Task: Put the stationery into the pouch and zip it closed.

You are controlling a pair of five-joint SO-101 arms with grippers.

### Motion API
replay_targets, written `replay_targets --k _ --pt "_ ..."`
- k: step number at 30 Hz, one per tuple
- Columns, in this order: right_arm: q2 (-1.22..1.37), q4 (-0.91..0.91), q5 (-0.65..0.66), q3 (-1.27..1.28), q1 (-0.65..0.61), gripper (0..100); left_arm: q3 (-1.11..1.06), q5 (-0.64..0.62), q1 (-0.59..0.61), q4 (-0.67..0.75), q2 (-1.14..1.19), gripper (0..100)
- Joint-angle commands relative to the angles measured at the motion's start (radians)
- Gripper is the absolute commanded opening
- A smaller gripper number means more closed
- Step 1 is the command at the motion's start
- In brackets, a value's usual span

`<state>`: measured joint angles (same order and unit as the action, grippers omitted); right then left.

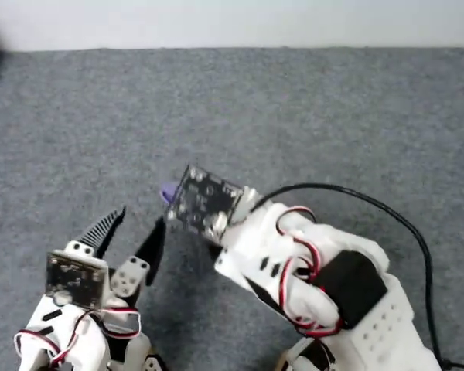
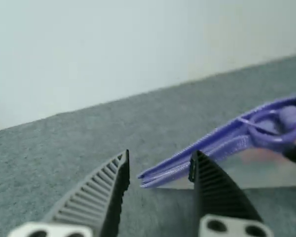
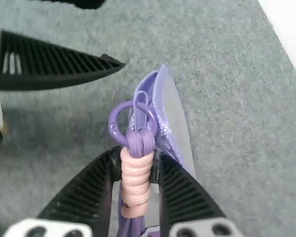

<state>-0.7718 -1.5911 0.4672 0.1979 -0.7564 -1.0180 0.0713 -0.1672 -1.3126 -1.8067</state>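
You are holding your left arm (image 1: 69,332) low at the table's near edge, the left gripper (image 1: 139,219) pointing away from you with its fingers half open. Your right arm (image 1: 317,286) is leaning in beside it, angled toward the left one, wrist tipped down. The right gripper (image 3: 136,157) is pinching the cord (image 3: 135,177) of the pouch (image 3: 170,118), close to the left gripper's tips.
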Motion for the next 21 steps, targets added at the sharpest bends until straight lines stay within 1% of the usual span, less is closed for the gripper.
replay_targets --k 1,8,12,17,21 --pt "-0.031 -0.021 0.103 0.071 0.008 0.8 0.021 0.049 -0.057 -0.026 -0.009 20" --pt "-0.124 -0.010 0.253 0.144 0.008 0.8 0.015 0.057 -0.203 -0.028 -0.009 20" --pt "-0.148 -0.010 0.299 0.158 0.007 0.8 0.012 0.057 -0.265 -0.029 -0.009 20" --pt "-0.153 0.001 0.325 0.158 0.008 0.8 0.019 0.060 -0.269 -0.064 -0.009 20" --pt "-0.153 0.058 0.327 0.158 0.022 0.8 0.058 0.103 -0.269 -0.133 -0.009 20"
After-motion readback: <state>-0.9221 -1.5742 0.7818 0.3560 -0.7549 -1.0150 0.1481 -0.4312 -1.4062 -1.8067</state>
